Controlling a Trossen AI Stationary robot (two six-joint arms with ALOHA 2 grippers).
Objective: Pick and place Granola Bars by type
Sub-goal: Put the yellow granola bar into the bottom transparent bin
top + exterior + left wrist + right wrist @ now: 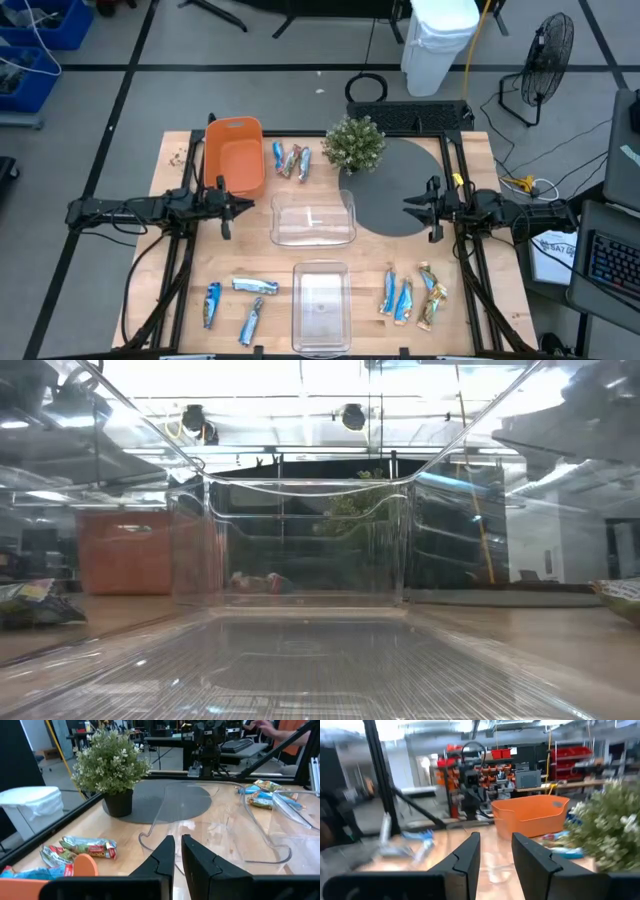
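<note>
Foil-wrapped bars [244,302] are lying in groups on the wooden counter [480,200]. Left tool [228,206] is hovering nearly closed, empty; right tool [428,209] is hovering open, empty.

The wooden table [180,300] carries an orange bin [233,155] at eleven o'clock, a plant [354,144] on a grey mat [405,190] at one, and two clear bins, one central [313,219], one at six [320,306]. Bars lie at twelve [291,160], seven [238,302] and five [411,296].

Grey floor crossed by dark lines, with a white bin [440,40], a standing fan [545,50] and blue crates [35,45].
</note>
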